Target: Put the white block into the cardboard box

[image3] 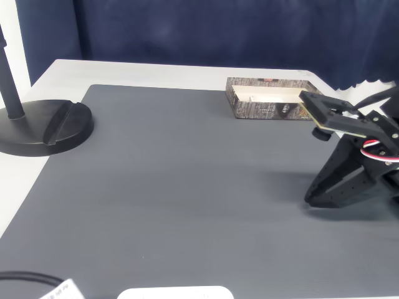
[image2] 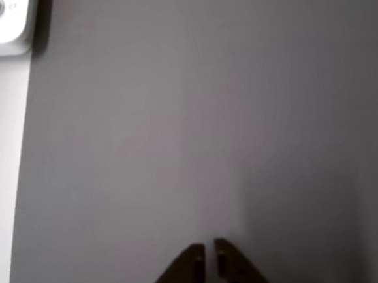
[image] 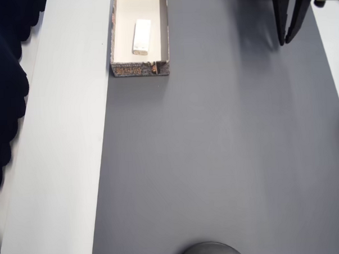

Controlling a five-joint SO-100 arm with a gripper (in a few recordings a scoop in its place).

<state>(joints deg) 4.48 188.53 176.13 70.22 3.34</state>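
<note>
Lying inside the cardboard box (image: 140,67), the white block (image: 142,36) rests flat on the cream-white floor, roughly in the middle, its long side running along the box's length and tilted only slightly. In the overhead view it touches none of the walls, with bare floor showing on every side. The box has no lid; its printed brownish outer wall faces down the picture there, and it stands at the top edge of the dark grey mat (image: 216,158), at the mat's left corner, where the mat meets the pale strip of the surface (image: 64,165). In the fixed view the box (image3: 268,107) sits at the far edge of the mat, and the block inside is partly hidden by the near wall.

Well apart from the box, the gripper (image: 288,37) hangs over the mat's opposite top corner in the overhead view, its two dark fingers pointing down the picture and nearly meeting at the tips. In the wrist view the gripper (image2: 209,251) is clenched with only a thin slit between the tips, nothing in it, bare mat beneath. A black round stand base (image3: 47,128) sits at the left edge of the surface in the fixed view.
</note>
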